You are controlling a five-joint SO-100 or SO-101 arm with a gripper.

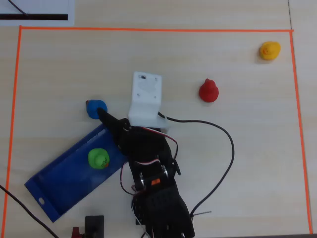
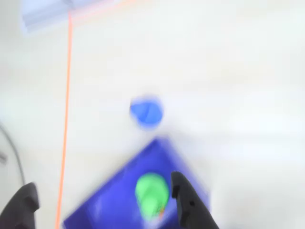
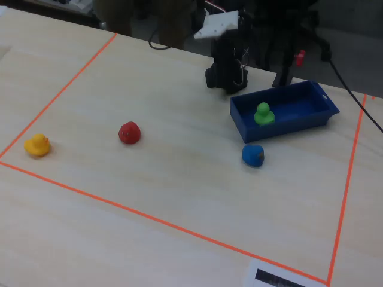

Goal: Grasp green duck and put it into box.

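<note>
The light is bright and even, with only soft, small shadows. The wrist view is very blurry and washed out; the green duck looks smeared. The overhead and fixed views are much sharper.

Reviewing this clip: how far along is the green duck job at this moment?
Essentially done. The green duck sits inside the blue box, also visible in the fixed view. Nothing is in hand: the wrist view shows the claw open and empty above the box. The blue duck lies just outside the box; the red duck and yellow duck stand apart. Only pulling the arm away seems left.
</note>
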